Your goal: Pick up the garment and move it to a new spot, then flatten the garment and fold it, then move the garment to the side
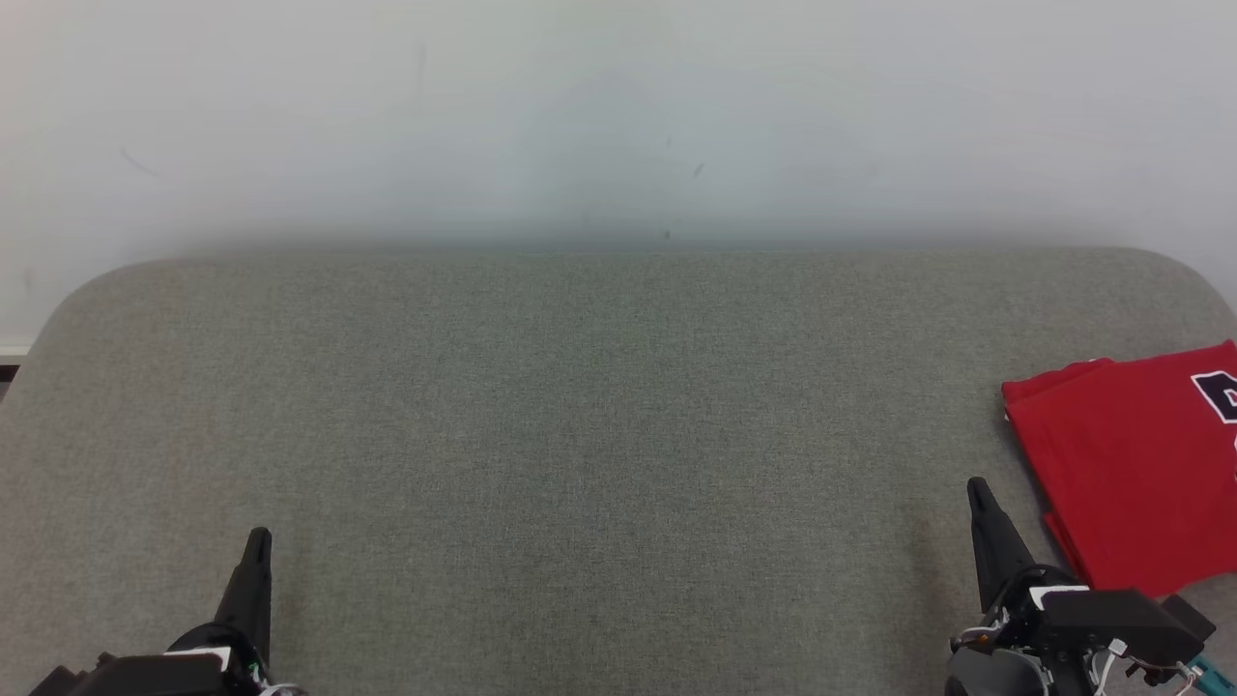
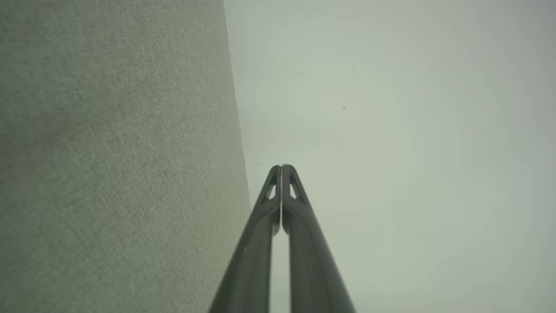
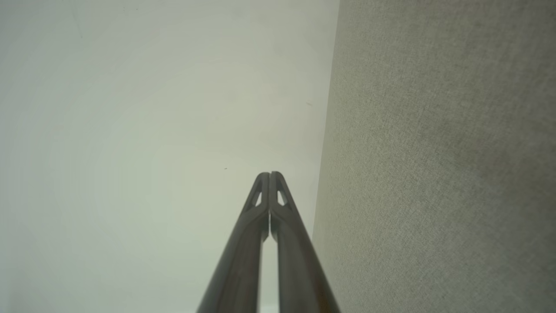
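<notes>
The red garment point(image 1: 1131, 464), folded with dark lettering showing, is lying at the right edge of the grey surface point(image 1: 599, 416). The fingers of the left gripper point(image 1: 258, 536) and right gripper point(image 1: 977, 486) are pressing together, holding nothing.

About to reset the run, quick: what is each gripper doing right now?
Left gripper: shut, holding nothing.
Right gripper: shut, holding nothing.

red garment point(image 1: 1131, 464) with dark lettering, folded flat, lying at the surface's right edge, partly out of frame
</notes>
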